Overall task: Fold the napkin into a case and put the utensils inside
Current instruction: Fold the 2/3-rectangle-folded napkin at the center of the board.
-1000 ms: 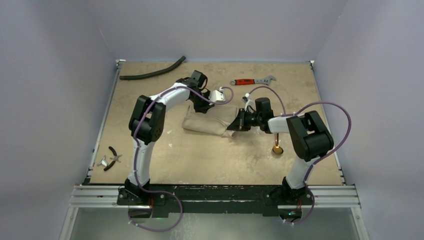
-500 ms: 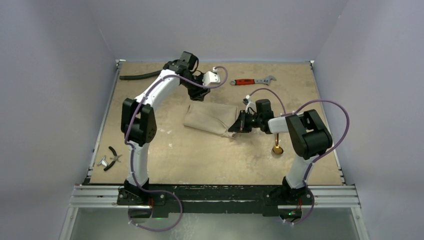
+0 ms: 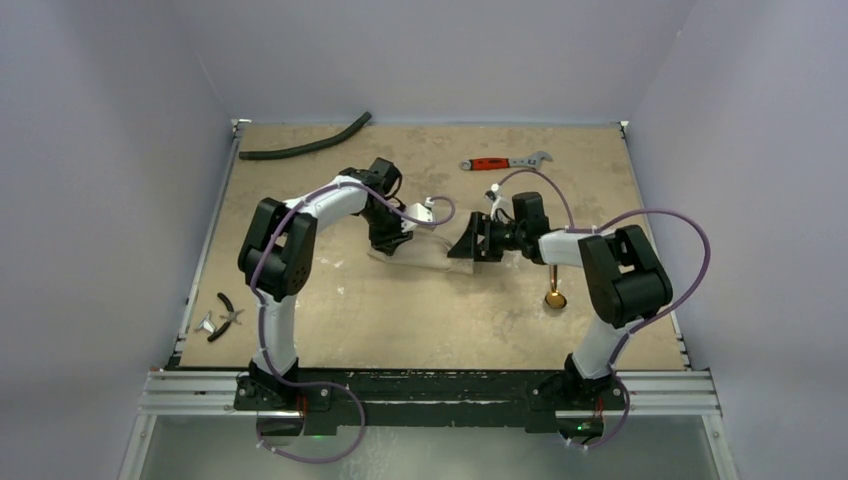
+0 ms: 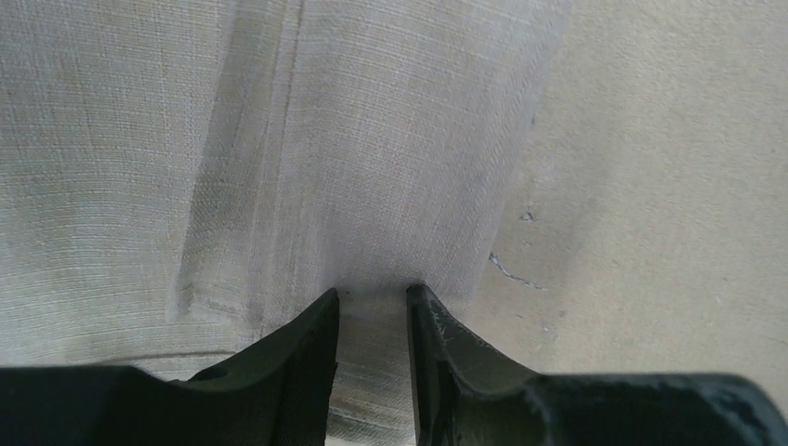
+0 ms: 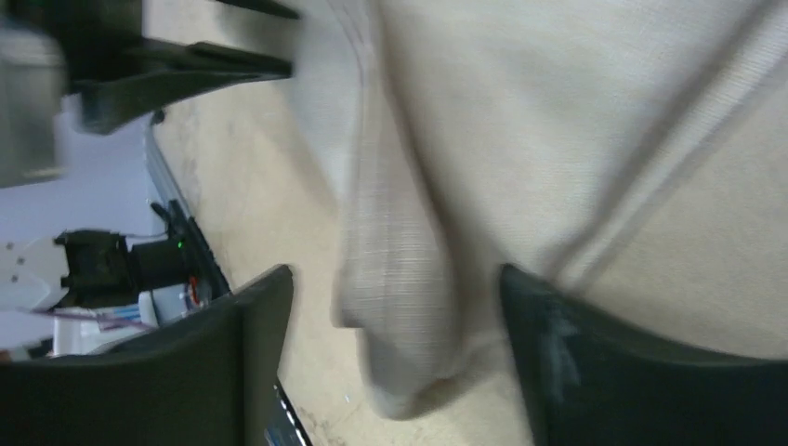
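The beige napkin [image 3: 432, 254] lies folded at mid-table between my two grippers. My left gripper [image 3: 397, 238] is down on its left part. In the left wrist view its jaws [image 4: 372, 293] stand a narrow gap apart, tips on flat cloth [image 4: 279, 139] near a folded edge, and nothing is pinched. My right gripper [image 3: 460, 247] is at the napkin's right end with its jaws [image 5: 392, 279] wide apart, and a loose corner of the cloth [image 5: 409, 269] lies between them untouched. A gold spoon [image 3: 554, 299] rests on the table by the right arm, its handle hidden under the arm.
A red-handled wrench [image 3: 505, 162] lies at the back right of centre. A curved black hose [image 3: 305, 147] lies at the back left. Small black pliers [image 3: 222, 317] lie near the front left edge. The left arm's fingers [image 5: 186, 65] show at the top left of the right wrist view.
My right gripper has opened and let go of the napkin's corner. My left arm rose toward the back, then came down onto the napkin's left part.
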`<state>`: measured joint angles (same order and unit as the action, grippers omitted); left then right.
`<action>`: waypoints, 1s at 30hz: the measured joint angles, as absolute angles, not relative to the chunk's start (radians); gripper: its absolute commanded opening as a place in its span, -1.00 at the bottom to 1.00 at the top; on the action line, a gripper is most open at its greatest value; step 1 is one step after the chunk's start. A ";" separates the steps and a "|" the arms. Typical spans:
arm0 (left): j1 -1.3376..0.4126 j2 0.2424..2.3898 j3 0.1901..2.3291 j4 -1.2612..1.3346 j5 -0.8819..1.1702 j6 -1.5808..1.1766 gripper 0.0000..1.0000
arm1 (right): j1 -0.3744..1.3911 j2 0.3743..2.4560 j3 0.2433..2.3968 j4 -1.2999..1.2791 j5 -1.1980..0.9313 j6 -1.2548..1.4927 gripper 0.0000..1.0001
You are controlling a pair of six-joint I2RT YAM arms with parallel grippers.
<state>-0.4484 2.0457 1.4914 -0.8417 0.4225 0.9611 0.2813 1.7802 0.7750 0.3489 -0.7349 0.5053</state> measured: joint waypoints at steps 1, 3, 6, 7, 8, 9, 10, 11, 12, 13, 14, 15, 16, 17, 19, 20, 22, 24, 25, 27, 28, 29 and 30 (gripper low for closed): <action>-0.453 2.043 1.486 -0.826 0.411 0.960 -0.39 | 0.282 1.762 0.790 0.331 -0.742 0.498 0.98; -0.459 2.036 1.483 -0.791 0.396 0.960 -0.39 | 0.285 1.731 0.825 0.295 -0.741 0.474 0.98; -0.463 2.032 1.483 -0.750 0.386 0.958 -0.39 | 0.282 1.695 0.882 0.236 -0.709 0.438 0.84; -0.463 2.032 1.483 -0.744 0.385 0.957 -0.40 | 0.281 1.685 0.896 0.212 -0.695 0.426 0.73; -0.463 2.032 1.483 -0.741 0.385 0.957 -0.40 | 0.280 1.678 0.907 0.196 -0.686 0.414 0.61; -0.463 2.032 1.483 -0.741 0.385 0.956 -0.40 | 0.280 1.667 0.924 0.165 -0.669 0.402 0.46; -0.462 2.032 1.483 -0.741 0.385 0.953 -0.40 | 0.280 1.662 0.937 0.145 -0.658 0.390 0.25; -0.462 2.032 1.483 -0.741 0.385 0.953 -0.41 | 0.280 1.659 0.953 0.125 -0.644 0.377 -0.01; -0.462 2.032 1.483 -0.741 0.385 0.953 -0.41 | 0.280 1.659 0.971 0.107 -0.633 0.365 -0.32; -0.461 2.031 1.483 -0.741 0.386 0.951 -0.40 | 0.280 1.660 0.989 0.095 -0.620 0.353 -0.66; -0.460 2.030 1.484 -0.741 0.389 0.945 -0.40 | 0.280 1.663 1.006 0.086 -0.612 0.343 -1.00; -0.458 2.028 1.485 -0.742 0.393 0.937 -0.39 | 0.280 1.668 1.021 0.078 -0.610 0.332 -1.00; -0.455 2.028 1.489 -0.743 0.397 0.930 -0.38 | 0.280 1.684 1.050 0.066 -0.612 0.328 -1.00; -0.451 2.028 1.499 -0.749 0.404 0.918 -0.37 | 0.280 1.703 1.074 0.064 -0.614 0.319 -1.00; -0.443 2.028 1.522 -0.755 0.417 0.898 -0.36 | 0.280 1.772 1.139 0.062 -0.617 0.308 -1.00; -0.438 2.027 1.540 -0.757 0.429 0.882 -0.36 | 0.280 1.809 1.163 0.066 -0.616 0.302 -1.00; -0.434 2.024 1.562 -0.759 0.451 0.863 -0.35 | 0.280 1.863 1.177 0.067 -0.606 0.294 -1.00; -0.433 2.015 1.577 -0.762 0.477 0.838 -0.33 | 0.280 1.892 1.176 0.049 -0.575 0.289 -0.84; -0.436 2.010 1.584 -0.765 0.492 0.825 -0.32 | 0.280 1.894 1.171 0.044 -0.556 0.287 -0.83; -0.446 2.004 1.605 -0.767 0.519 0.791 -0.31 | 0.280 1.867 1.147 0.044 -0.508 0.286 -0.83; -0.451 2.004 1.621 -0.767 0.530 0.770 -0.30 | 0.280 1.836 1.130 0.043 -0.483 0.287 -0.83; -0.455 2.008 1.642 -0.764 0.538 0.748 -0.30 | 0.280 1.798 1.113 0.042 -0.457 0.287 -0.82; -0.460 2.015 1.668 -0.762 0.547 0.729 -0.30 | 0.280 1.764 1.100 0.043 -0.439 0.287 -0.81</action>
<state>-0.4603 2.0151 1.6680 -0.7620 0.5468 0.7288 0.2802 1.7641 1.1000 0.0433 -0.4385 0.2871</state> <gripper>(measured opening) 0.344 0.082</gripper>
